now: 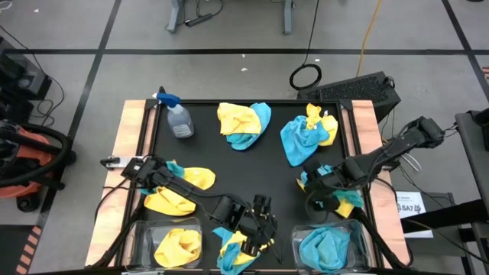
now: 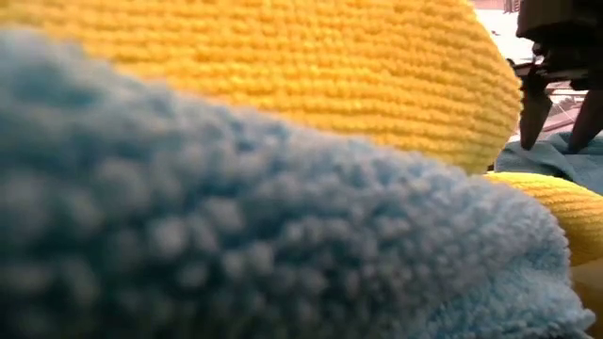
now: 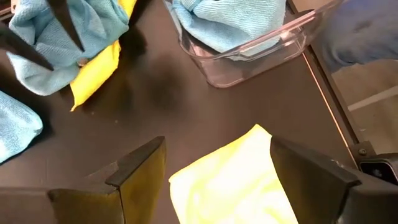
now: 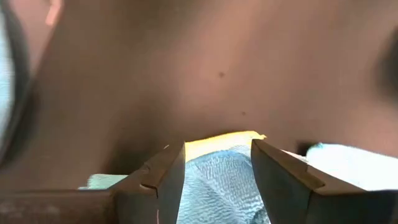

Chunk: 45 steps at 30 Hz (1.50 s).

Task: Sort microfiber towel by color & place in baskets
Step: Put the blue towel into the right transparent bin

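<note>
My left gripper (image 1: pixel 263 229) (image 3: pixel 217 146) is open near the table's near edge, between the two clear baskets. It stands over a yellow cloth (image 3: pixel 230 186) that lies on a yellow and blue heap (image 1: pixel 235 252). My right gripper (image 1: pixel 315 200) (image 4: pixel 216 148) (image 2: pixel 561 118) is open and points down at a blue cloth (image 4: pixel 217 180) on a small blue and yellow heap (image 1: pixel 341 200). The left basket (image 1: pixel 141 229) holds a yellow cloth (image 1: pixel 177 246). The right basket (image 1: pixel 361 229) (image 3: pixel 261 62) holds a blue cloth (image 1: pixel 327 246). My left gripper has a finger on either side of the yellow cloth's corner (image 3: pixel 255 134), which lies flat; I cannot tell whether they touch it. My right gripper comes from above with its fingers (image 3: pixel 68 31) astride a hump of the blue cloth (image 3: pixel 37 37); touch cannot be told.
A clear spray bottle with a blue trigger (image 1: pixel 178 118) stands at the far left of the black mat. Mixed heaps lie at the far middle (image 1: pixel 244 124), the far right (image 1: pixel 307 134) and the left (image 1: pixel 177 191). Cloth close to the lens fills the low view.
</note>
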Motion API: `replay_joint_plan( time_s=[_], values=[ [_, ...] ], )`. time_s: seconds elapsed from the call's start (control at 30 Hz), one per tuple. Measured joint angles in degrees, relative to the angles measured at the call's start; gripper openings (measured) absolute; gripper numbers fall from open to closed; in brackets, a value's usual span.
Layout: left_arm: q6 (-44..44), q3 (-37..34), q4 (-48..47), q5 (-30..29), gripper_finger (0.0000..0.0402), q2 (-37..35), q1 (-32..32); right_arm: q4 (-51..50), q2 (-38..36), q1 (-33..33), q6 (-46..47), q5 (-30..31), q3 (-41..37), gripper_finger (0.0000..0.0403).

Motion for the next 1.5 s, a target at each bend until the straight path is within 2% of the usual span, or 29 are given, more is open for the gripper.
replay_joint_plan(
  time_s=[0.53, 0.73, 0.87, 0.97, 1.1, 1.27, 1.4, 1.5],
  values=[
    [0.1, 0.0, -0.1, -0.1, 0.0294, 0.0, -0.1, -1.4, 0.4, -8.6, -1.5, 6.2, 0.0, 0.0176],
    [0.3, 0.0, -0.2, -0.1, 0.0294, 0.0, -0.1, -1.5, 0.7, -12.9, -1.9, 5.5, 0.0, 0.0176],
    [0.3, 0.0, -0.2, -0.1, 0.0294, 0.0, -0.1, -1.6, 1.4, -16.7, -2.7, 2.4, 0.0, 0.0176],
    [0.3, 0.0, -0.2, -0.1, 0.0294, 0.1, -0.1, -1.7, 3.1, -19.6, -2.9, 2.1, 0.0, 0.0176],
    [0.2, 0.0, -0.1, -0.1, 0.0294, 0.1, -0.1, -1.7, 7.4, -22.0, -4.1, -1.8, 0.0, 0.0176],
    [0.2, 0.0, 0.0, -0.1, 0.0294, 0.1, -0.1, -1.6, 13.7, -22.5, -5.2, -4.9, 0.0, 0.0176],
    [0.6, 0.0, 0.0, -0.1, 0.0294, 0.1, -0.1, -1.5, 18.2, -22.5, -5.4, -4.9, 0.0, 0.0174],
    [0.6, 0.0, 0.0, -0.1, 0.0294, 0.1, -0.1, -1.5, 20.7, -22.5, -5.7, -4.9, 0.0, 0.0156]
  ],
)
